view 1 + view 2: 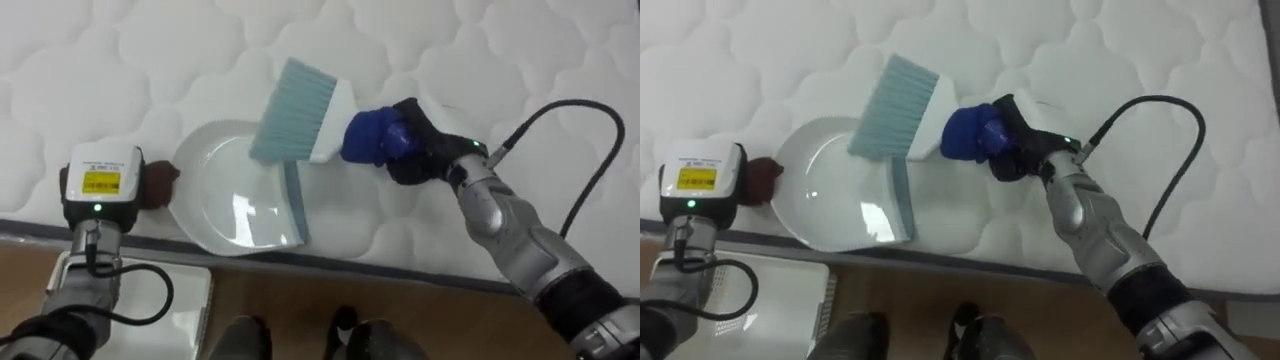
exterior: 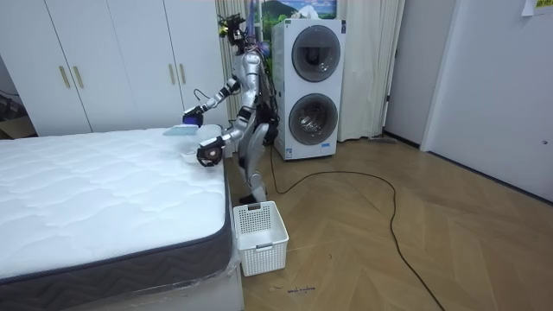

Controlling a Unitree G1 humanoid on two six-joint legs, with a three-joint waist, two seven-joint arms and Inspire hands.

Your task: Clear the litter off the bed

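Note:
A white dustpan (image 1: 215, 205) lies on the white quilted mattress (image 1: 120, 70), its lower rim at the bed's near edge. My left hand (image 1: 155, 183) shows as a dark fist against the pan's left side, curled on its handle, partly hidden behind the wrist box. My right hand (image 1: 422, 150) is shut on the handle (image 1: 372, 138) of a brush (image 1: 300, 108). The brush has a white body and teal bristles, which hang over the pan's upper right rim. In the room view I stand at the bed's corner with the brush (image 2: 179, 131) and pan (image 2: 190, 149) over the mattress.
A white slatted basket (image 2: 259, 233) stands on the wood floor by the bed's side, also seen below the mattress edge (image 1: 185, 295). Two stacked washing machines (image 2: 311, 86) are behind me. White wardrobes (image 2: 104, 60) line the wall beyond the bed.

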